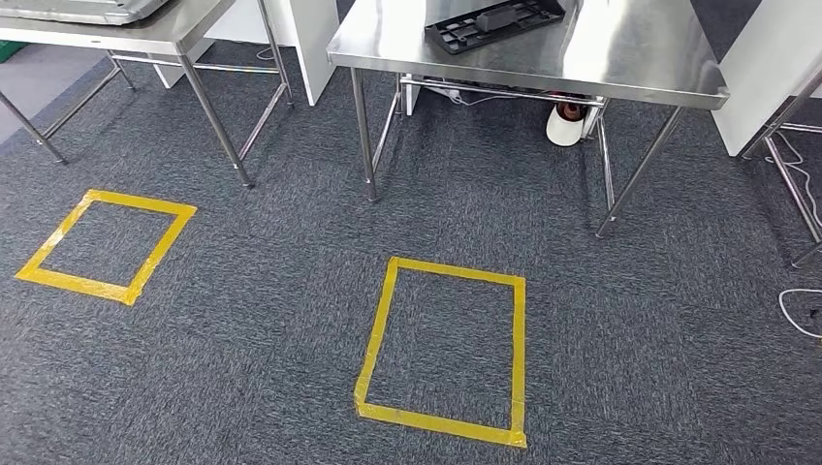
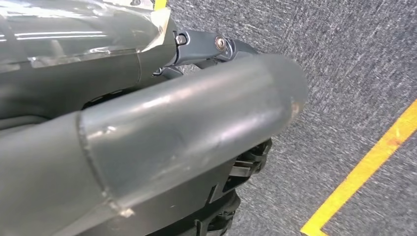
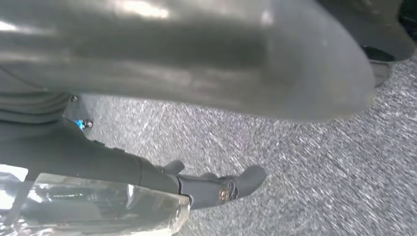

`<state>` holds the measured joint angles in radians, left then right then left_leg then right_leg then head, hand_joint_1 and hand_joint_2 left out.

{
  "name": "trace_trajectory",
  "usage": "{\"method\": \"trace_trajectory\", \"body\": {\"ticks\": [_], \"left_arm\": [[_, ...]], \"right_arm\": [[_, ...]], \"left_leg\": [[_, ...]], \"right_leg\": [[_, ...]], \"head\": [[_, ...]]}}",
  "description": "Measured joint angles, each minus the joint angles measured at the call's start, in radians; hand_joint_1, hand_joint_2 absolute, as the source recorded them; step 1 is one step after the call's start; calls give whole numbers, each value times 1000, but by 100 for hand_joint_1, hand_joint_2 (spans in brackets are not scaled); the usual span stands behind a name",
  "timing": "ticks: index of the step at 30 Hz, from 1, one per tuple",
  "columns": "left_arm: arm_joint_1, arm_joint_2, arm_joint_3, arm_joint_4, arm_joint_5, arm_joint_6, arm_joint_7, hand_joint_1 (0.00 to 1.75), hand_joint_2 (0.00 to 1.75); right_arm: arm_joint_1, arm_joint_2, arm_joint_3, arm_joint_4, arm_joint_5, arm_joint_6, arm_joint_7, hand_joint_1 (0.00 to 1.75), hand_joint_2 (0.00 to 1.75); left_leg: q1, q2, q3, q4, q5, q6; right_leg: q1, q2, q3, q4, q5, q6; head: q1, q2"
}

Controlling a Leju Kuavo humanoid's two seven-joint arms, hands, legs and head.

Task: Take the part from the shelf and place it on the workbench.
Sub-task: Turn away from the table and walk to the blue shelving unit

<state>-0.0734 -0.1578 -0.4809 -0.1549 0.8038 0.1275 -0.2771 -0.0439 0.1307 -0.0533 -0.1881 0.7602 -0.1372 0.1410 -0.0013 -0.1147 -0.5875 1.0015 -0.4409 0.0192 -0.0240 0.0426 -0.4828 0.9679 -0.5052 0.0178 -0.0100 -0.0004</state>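
Black ribbed plastic part [image 1: 494,21] lies on the steel workbench [image 1: 620,58]; beyond the yellow tape square [image 1: 446,349], both hands hang released, job seemingly done.

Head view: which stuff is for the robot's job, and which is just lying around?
For the job:
steel workbench
black tray on it, maybe the part

Just lying about:
yellow tape squares
white roll under the workbench
other steel table
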Motion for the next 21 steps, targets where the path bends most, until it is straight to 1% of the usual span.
{"method": "trace_trajectory", "body": {"ticks": [1, 2, 3, 4, 5, 6, 7, 8, 9, 10, 11, 12, 14, 15, 16, 17, 18, 19, 20, 21], "left_arm": [[0, 0, -2, 0, -3, 4, -10, 0, 0], [-1, 1, -5, 1, -8, 9, -21, 0, 0], [-2, 0, -8, 1, -12, 14, -32, 0, 0], [-2, 0, -10, 1, -16, 20, -41, 0, 0], [-2, 1, -12, 1, -19, 22, -46, 0, 0], [-2, 1, -14, 1, -20, 24, -48, 0, 0], [-1, 2, -15, 1, -20, 25, -49, 0, 0], [-1, 2, -16, 1, -20, 26, -49, 0, 0], [-1, 2, -16, 1, -20, 26, -50, 0, 0], [-2, 2, -17, 1, -21, 27, -52, 0, 0], [-4, 2, -19, 1, -23, 29, -56, 0, 0], [-5, 1, -21, 1, -25, 30, -61, 0, 0], [-6, 0, -25, 1, -28, 32, -75, 0, 0], [-6, 0, -27, 1, -29, 32, -83, 0, 0], [-6, -1, -28, 1, -30, 30, -90, 0, 0], [-6, -2, -29, 1, -31, 28, -97, 0, 0], [-7, -2, -30, 1, -31, 25, -101, 0, 0], [-7, -2, -31, 1, -31, 23, -104, 0, 0], [-7, -2, -32, 1, -31, 22, -106, 0, 0], [-7, -2, -32, 1, -31, 22, -107, 0, 0]], "right_arm": [[0, 2, -4, 0, -1, 1, 0, 0, 0], [1, 4, -7, 0, -1, 2, -1, 0, 0], [3, 5, -11, 0, -1, 3, -1, 0, 0], [5, 6, -14, 0, -1, 3, -1, 0, 0], [7, 6, -17, 0, -2, 3, -1, 0, 0], [8, 5, -19, 0, -2, 3, -1, 0, 0], [7, 5, -21, 0, -2, 3, -1, 0, 0], [6, 6, -22, 0, -2, 3, -1, 0, 0], [4, 7, -22, 0, -2, 3, -2, 0, 0], [4, 8, -23, 0, -2, 3, -2, 0, 0], [4, 8, -24, 0, -2, 3, -2, 0, 0], [3, 7, -27, 0, -2, 3, -3, 0, 0], [2, 8, -31, 0, 0, 3, -4, 0, 0], [0, 8, -33, -1, 1, 3, -6, 0, 0], [-1, 9, -34, -1, 4, 3, -6, 0, 0], [-1, 10, -35, -2, 7, 3, -7, 0, 0], [0, 10, -37, -2, 10, 3, -7, 0, 0], [2, 10, -38, -2, 13, 3, -7, 0, 0], [3, 10, -39, -2, 15, 3, -6, 0, 0], [5, 10, -40, -2, 16, 3, -6, 0, 0]], "left_leg": [[0, 22, -16, 29, -20, -5], [1, 52, -40, 80, -52, -9], [1, 79, -71, 148, -90, -14], [3, 92, -103, 220, -123, -19], [4, 99, -127, 273, -141, -23], [6, 103, -133, 290, -139, -26], [8, 108, -119, 268, -119, -27], [10, 120, -85, 208, -88, -29], [11, 144, -43, 133, -58, -29], [11, 163, -8, 69, -37, -27], [9, 176, 16, 26, -25, -22], [5, 180, 24, 8, -24, -15], [-1, 158, 20, 2, -20, 3], [-2, 147, 19, -1, -16, 12], [-1, 137, 19, -5, -10, 21], [1, 125, 18, -9, -5, 29], [2, 113, 15, -9, -2, 34], [2, 99, 11, -9, 0, 38], [1, 84, 9, -9, 2, 40], [0, 69, 8, -8, 3, 40]], "right_leg": [[-4, -14, 0, -1, 4, -8], [-4, -28, 0, -2, 6, -13], [-2, -43, -1, -2, 6, -17], [1, -59, -2, -1, 6, -18], [2, -75, -3, -1, 5, -18], [3, -90, -3, -1, 5, -18], [3, -103, -3, -1, 4, -19], [2, -114, -2, -1, 3, -18], [4, -124, 0, 0, 1, -16], [8, -133, -1, 2, -3, -12], [12, -141, -2, 3, -6, -6], [17, -149, -1, 4, -8, -1], [21, -167, 3, 4, -10, 9], [20, -160, 3, 10, -16, 14], [18, -139, -6, 33, -31, 16], [15, -110, -27, 78, -56, 16], [12, -79, -58, 143, -87, 14], [12, -60, -94, 218, -117, 12], [12, -52, -125, 278, -136, 14], [12, -49, -141, 306, -139, 18]], "head": [[-4, 0], [-7, 0], [-11, 0], [-13, 0], [-13, 0], [-13, 0], [-13, 0], [-13, 0], [-14, 0], [-14, 0], [-12, 0], [-10, 0], [-6, 0], [-6, 0], [-5, 0], [-2, 0], [1, 0], [3, 0], [4, 0], [4, 0]]}}
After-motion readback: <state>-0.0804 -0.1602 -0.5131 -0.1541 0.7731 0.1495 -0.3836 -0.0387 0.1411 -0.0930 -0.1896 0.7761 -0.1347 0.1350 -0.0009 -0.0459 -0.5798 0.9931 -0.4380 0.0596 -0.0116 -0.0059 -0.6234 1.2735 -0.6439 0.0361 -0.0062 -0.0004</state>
